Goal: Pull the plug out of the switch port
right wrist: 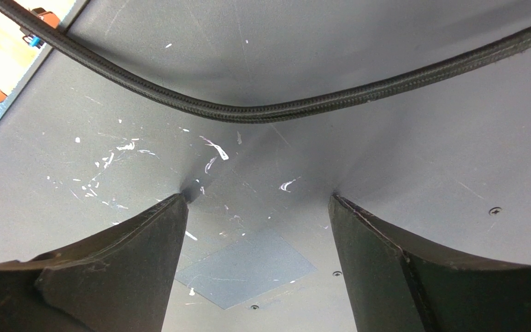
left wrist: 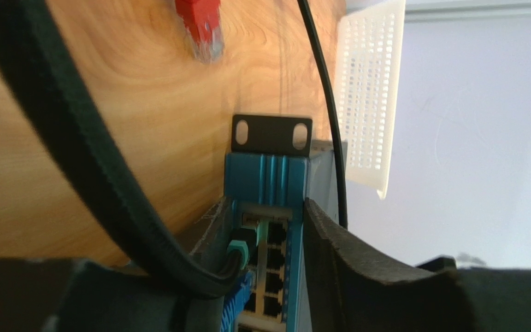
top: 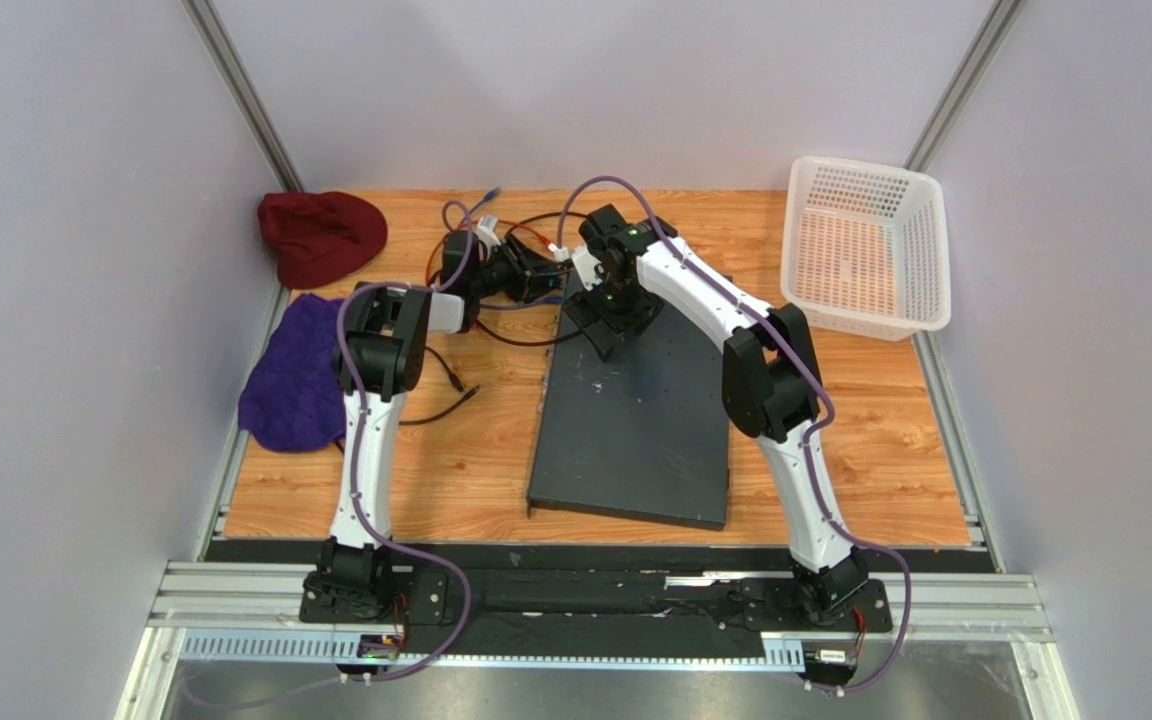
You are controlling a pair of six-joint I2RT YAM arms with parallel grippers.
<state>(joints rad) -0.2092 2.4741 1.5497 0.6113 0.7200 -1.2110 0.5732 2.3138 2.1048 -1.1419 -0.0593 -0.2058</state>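
The switch [top: 635,420] is a flat dark grey slab with white scuff specks, lying mid-table. In the left wrist view its blue-framed port face [left wrist: 279,256] shows a teal-booted plug [left wrist: 244,245] on a black cable seated in an upper port, with a blue plug [left wrist: 239,301] below it. My left gripper [left wrist: 265,207] is open at the switch's far left corner [top: 545,278]; its jaws straddle the port face, with the teal plug just inside the left finger [left wrist: 109,297]. My right gripper [right wrist: 258,197] is open, its fingertips resting on the switch top [top: 605,323].
A white mesh basket [top: 865,248] stands at the far right. A dark red cloth [top: 321,236] and a purple cloth [top: 297,372] lie at the left. Loose black cables [top: 455,383] lie on the wood. A red plug [left wrist: 202,28] lies free. A braided cable [right wrist: 261,114] hangs across the switch top.
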